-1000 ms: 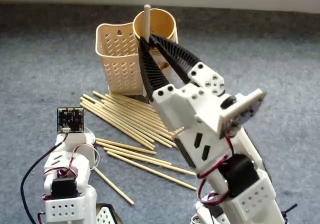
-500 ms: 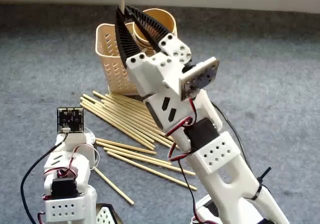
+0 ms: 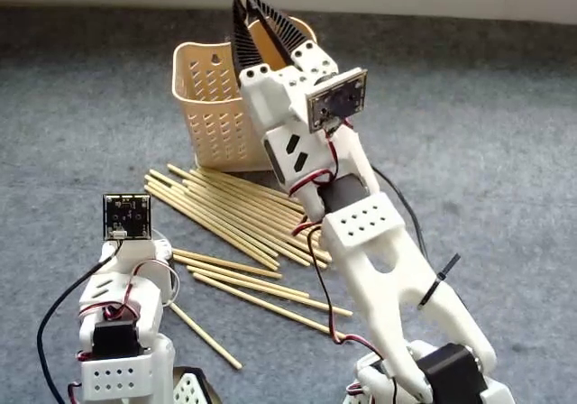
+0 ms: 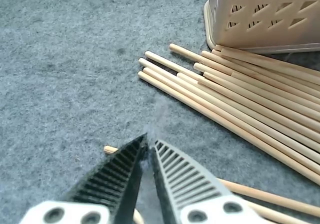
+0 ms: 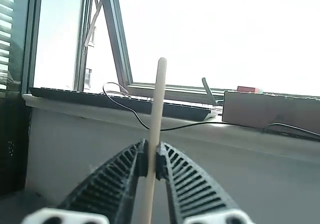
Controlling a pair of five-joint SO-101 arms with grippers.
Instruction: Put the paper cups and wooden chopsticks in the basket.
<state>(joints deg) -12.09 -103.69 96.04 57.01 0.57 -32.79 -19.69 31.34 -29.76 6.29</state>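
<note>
While the right end effector [image 5: 151, 151] is clamping one chopstick [image 5: 159, 99] upright above the basket [image 3: 212, 106] near the carpet's far edge, a tilted release is risking a rim bounce. Left end effector [image 4: 148, 143] is hanging closed, empty, over loose chopsticks [image 4: 240, 104].

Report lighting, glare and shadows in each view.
Right wrist view: the window glares white, backlighting the thin round wooden chopstick and leaving the black ribbed fingers of the right gripper dark. Left wrist view: even light, faint shadows under the loose wooden chopsticks. High view: soft light on the perforated cream plastic basket, no glare.
</note>
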